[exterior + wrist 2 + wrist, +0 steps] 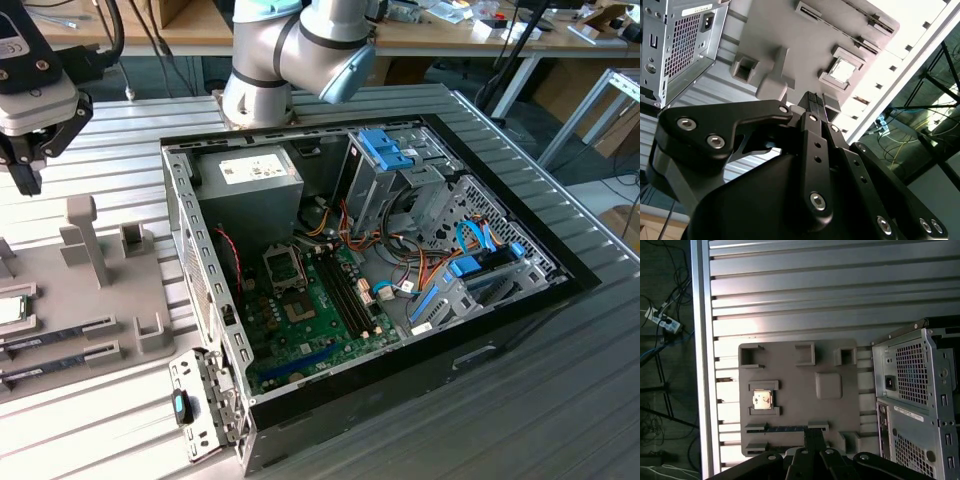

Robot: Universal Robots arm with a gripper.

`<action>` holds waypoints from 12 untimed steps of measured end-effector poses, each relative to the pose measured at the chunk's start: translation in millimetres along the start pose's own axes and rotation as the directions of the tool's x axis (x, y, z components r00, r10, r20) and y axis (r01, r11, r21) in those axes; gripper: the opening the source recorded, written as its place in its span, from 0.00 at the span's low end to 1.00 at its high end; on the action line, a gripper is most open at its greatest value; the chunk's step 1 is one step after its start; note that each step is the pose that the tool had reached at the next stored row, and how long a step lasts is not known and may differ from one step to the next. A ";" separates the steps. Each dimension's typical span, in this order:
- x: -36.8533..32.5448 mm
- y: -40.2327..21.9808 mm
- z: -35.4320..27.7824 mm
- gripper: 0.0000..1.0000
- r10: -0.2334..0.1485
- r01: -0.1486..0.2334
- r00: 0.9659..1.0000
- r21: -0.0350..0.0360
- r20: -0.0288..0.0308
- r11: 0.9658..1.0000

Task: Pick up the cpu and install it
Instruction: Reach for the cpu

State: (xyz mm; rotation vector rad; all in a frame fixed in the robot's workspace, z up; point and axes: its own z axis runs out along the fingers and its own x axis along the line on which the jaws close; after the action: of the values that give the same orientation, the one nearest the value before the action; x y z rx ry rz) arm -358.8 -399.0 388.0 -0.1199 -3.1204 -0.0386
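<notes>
Gripper [33, 160] hangs in the air at the exterior view's left, above the grey fixture plate [100, 300] and well apart from the open computer case [180, 200]. It carries nothing that can be seen, and its fingers are shut together. In both wrist views its black body [812, 100] [815, 432] looks down on the same plate [790, 30] [790, 375]. The cpu [762, 400] lies flat in its own framed recess on the plate, silver top up, untouched and clear of the gripper. The second wrist view shows it as a bright square [844, 70], and in the exterior view it sits at the picture's left edge [10, 308]. Just beside the cpu's recess, two long dark memory sticks [60, 335] lie in their narrow slots on the plate; one is visible in the first wrist view [785, 428]. The plate and the case both rest on the ribbed metal worktop [500, 400]. Inside the case the green motherboard [310, 310] lies exposed, with a metal-framed socket [283, 265] next to the grey power supply [250, 180]. The case's perforated back panel [915, 390] stands near the plate.
</notes>
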 end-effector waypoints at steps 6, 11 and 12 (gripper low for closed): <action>1.9 -0.1 0.7 0.11 0.000 0.000 1.000 0.000 0.000 1.000; 3.8 -0.3 0.9 0.11 0.000 0.000 1.000 0.000 0.000 1.000; 4.5 -0.4 1.0 0.11 0.000 0.000 1.000 0.000 0.000 1.000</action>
State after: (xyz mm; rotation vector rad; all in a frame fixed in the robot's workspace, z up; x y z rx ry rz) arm -363.4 -398.9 387.1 -0.1200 -3.1204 -0.0386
